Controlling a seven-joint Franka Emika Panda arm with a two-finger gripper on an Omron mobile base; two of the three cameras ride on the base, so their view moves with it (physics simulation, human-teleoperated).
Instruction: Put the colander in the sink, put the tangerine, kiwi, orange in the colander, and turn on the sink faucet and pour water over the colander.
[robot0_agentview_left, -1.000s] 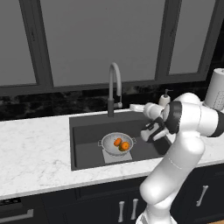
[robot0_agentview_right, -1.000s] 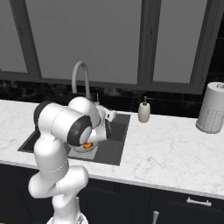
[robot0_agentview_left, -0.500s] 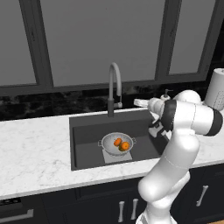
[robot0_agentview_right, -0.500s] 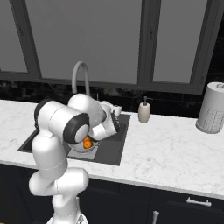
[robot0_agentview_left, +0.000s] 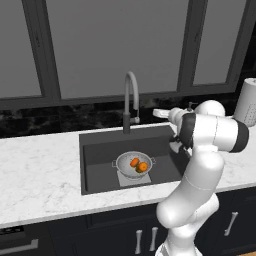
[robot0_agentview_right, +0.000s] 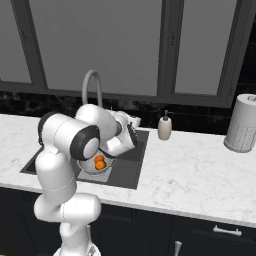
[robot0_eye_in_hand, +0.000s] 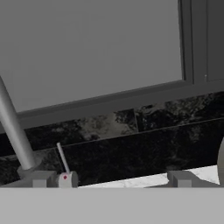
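Faucet lever about to be approached, fruit already in the colander.

The colander (robot0_agentview_left: 133, 164) is seen in the sink (robot0_agentview_left: 100, 170) with orange fruit inside; the kiwi is probably hidden. The fingers (robot0_eye_in_hand: 113, 179) are spread wide and empty near the faucet (robot0_agentview_left: 131, 100). Its lever (robot0_eye_in_hand: 62, 158) could be missed if the reach is misaligned.

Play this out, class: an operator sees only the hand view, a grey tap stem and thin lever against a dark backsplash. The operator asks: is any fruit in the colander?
Observer: Yes. The colander sits in the sink holding the tangerine and orange.
Operator: Is water running?
Observer: No stream falls from the faucet spout.
Operator: Where is my tool?
Observer: The tool is right of the faucet, above the sink's back edge.
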